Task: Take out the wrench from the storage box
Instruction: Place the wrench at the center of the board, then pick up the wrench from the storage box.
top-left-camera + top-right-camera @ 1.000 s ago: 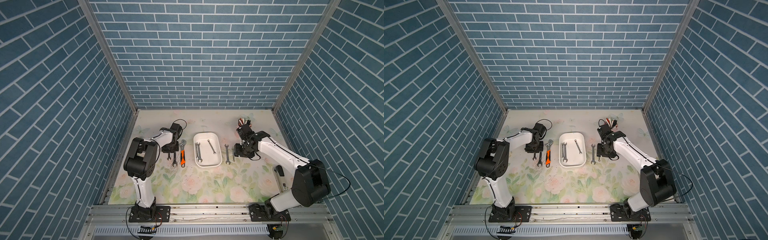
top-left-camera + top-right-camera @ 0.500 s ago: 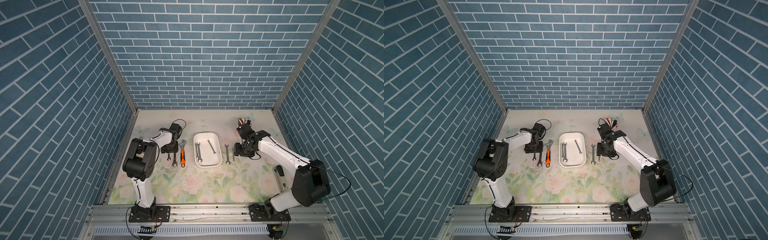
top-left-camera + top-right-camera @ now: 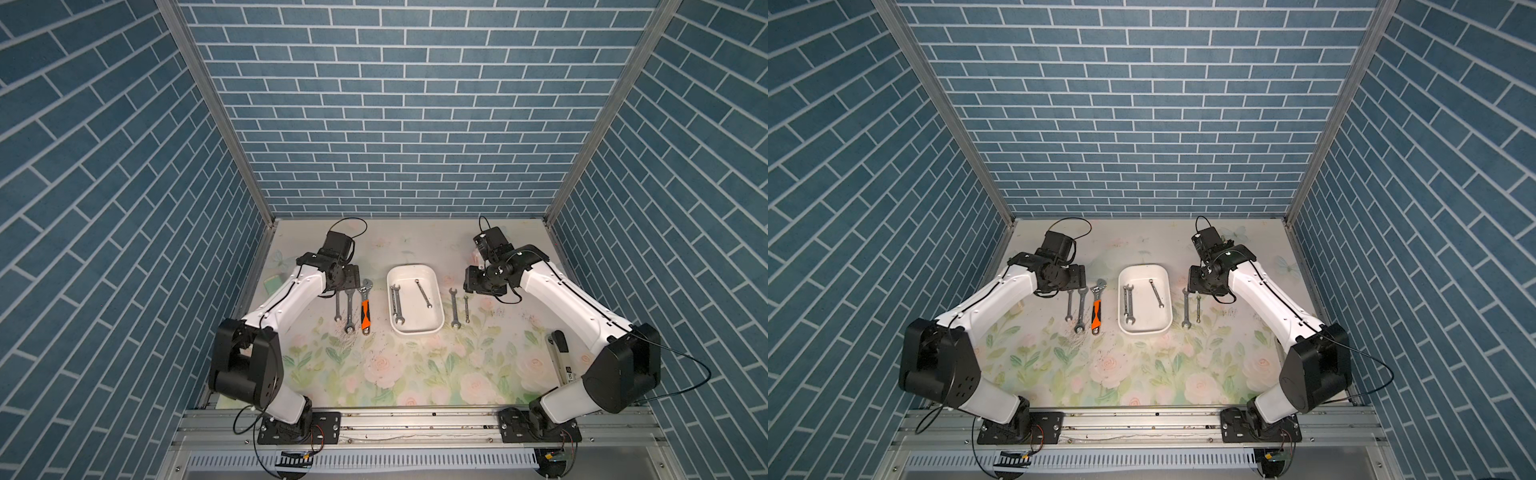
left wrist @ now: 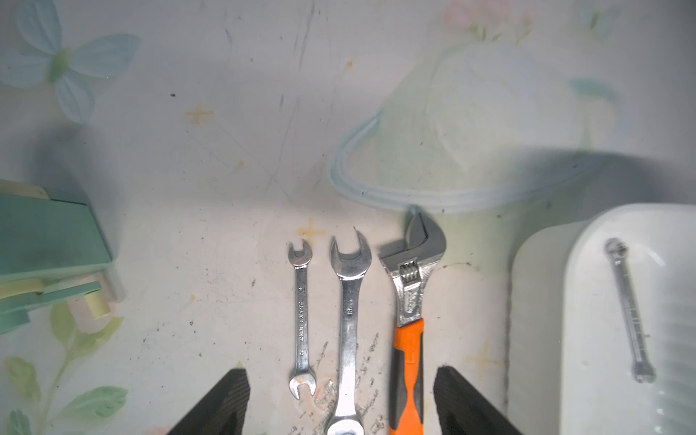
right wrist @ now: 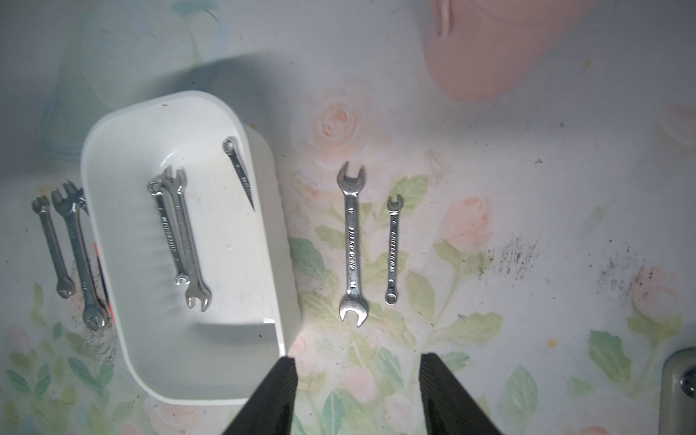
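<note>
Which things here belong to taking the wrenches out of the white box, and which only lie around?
For the job:
white shallow plastic storage box; two steel wrenches side by side inside; thin steel wrench slanted inside.

Only lying around:
mint-green plastic object; pink cup; orange-handled adjustable wrench; two steel wrenches beside it; two more past the box.

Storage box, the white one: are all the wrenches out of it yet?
Not yet. Done: five wrenches lie on the floral mat: two open-end wrenches and the orange-handled adjustable wrench by the left fingers, an open-end wrench and a small combination wrench by the right fingers. In hand: nothing; both are open and empty. Left: the storage box holds a pair of wrenches and a slim wrench.
</note>
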